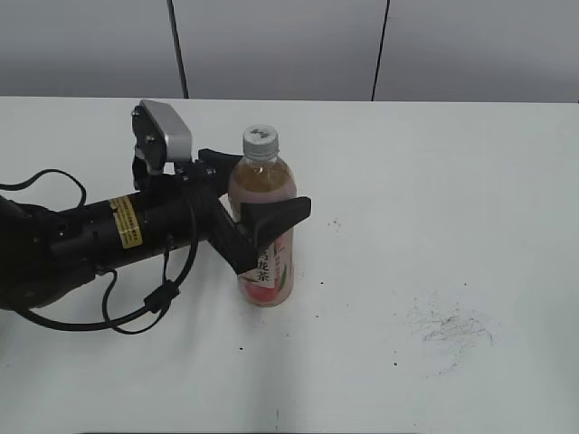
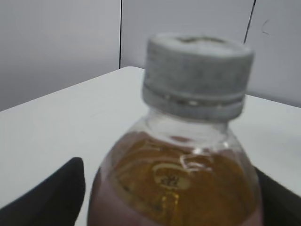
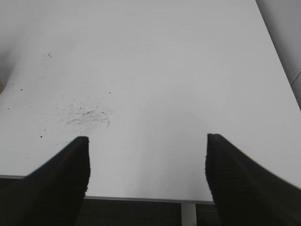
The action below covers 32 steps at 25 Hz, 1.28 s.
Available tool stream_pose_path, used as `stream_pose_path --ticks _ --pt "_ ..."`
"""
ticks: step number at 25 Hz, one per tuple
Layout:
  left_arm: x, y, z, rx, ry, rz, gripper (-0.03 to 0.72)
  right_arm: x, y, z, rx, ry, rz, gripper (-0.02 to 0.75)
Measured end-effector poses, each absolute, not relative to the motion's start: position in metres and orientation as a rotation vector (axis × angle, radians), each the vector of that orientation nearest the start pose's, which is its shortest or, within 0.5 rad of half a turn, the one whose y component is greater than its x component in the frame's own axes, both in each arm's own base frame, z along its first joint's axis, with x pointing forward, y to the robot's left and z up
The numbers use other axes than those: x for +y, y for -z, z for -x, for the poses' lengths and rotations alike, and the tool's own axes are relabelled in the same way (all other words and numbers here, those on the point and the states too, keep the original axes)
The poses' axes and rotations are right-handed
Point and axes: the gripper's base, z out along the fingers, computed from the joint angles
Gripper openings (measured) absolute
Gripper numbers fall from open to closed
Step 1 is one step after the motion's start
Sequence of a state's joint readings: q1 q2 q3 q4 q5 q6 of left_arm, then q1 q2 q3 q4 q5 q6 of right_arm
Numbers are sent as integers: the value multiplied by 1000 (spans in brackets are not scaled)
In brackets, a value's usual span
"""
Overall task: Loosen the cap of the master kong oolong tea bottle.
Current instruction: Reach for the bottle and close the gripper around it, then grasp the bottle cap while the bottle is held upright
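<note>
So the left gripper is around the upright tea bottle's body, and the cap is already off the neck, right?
Not quite. The cap is on the neck; the left wrist view shows it seated there. The rest holds: the left gripper is around the body of the upright tea bottle.

— Surface condition?
— White table [image 3: 155,56], matte. A grey scuff patch [image 3: 87,115] lies ahead of the right gripper [image 3: 147,153], nearer its left jaw. Dark specks [image 3: 47,55] lie farther ahead, left.
— Background?
— Grey wall panels [image 1: 271,45], with dark vertical seams [image 1: 178,50], beyond the table's far edge.
</note>
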State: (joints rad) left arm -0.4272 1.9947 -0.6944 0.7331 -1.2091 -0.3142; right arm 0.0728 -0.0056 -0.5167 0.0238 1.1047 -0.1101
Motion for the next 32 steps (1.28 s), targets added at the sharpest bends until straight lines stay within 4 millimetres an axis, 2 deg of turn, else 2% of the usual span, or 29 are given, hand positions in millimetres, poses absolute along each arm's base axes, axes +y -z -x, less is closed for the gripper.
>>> stream_pose_path --ticks 3,4,32 --pt "-189 -129 -276 1511 892 -858 450 1 -278 10 2057 -6 191 574" --pt "-190 -129 -276 1510 894 -862 445 1 -278 10 2057 -6 191 574" --pt "-190 -129 -276 1508 896 -869 445 1 -279 9 2048 -5 190 574"
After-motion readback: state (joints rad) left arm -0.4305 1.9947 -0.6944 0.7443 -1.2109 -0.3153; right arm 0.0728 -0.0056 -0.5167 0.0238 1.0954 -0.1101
